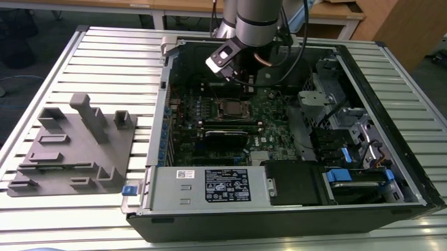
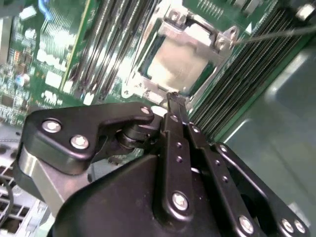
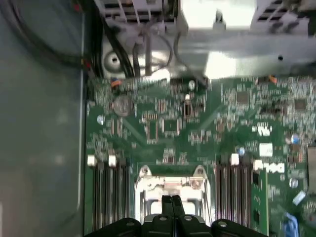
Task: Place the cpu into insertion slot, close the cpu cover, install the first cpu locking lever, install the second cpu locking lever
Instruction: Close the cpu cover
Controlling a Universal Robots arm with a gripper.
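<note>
One arm (image 1: pixel 255 21) reaches down into the open computer case (image 1: pixel 279 222), which lies open side up on a slatted metal table (image 1: pixel 104 57). In the exterior view it comes in at the far end of the case, over the green mobo (image 1: pixel 272 112), just beyond the insertion slot (image 1: pixel 229 108).

Both wrist views show the gripper (image 2: pixel 173 101) w/ its two black fingers pressed flat together, nothing between them. So the jaws are closed and empty. The tips sit right at one edge of the slot. Can't tell if they touch the metal or hang just above it.

The cpu (image 2: pixel 174 61) is in the slot. In the second wrist view its dull silver top shows as a pale square in the middle. The cpu cover (image 2: pixel 197 30), a silvery frame w/ screw heads at its corners, seems to lie flat around it. Its cut-out leaves the chip's top bare.

A thin metal rod (image 2: pixel 276 32) runs out from one corner of the frame across the long RAM slots (image 2: pixel 113 44). Can't tell if it's latched. In the first wrist view, banks of those slots flank the slot on both sides.

Elsewhere, a grey moulded fixture (image 1: pixel 70 141) w/ upright blocks stands on the table at the exterior view's left, well apart from the arm. The silver PSU box (image 1: pixel 209 185) fills the near end of the case.
</note>
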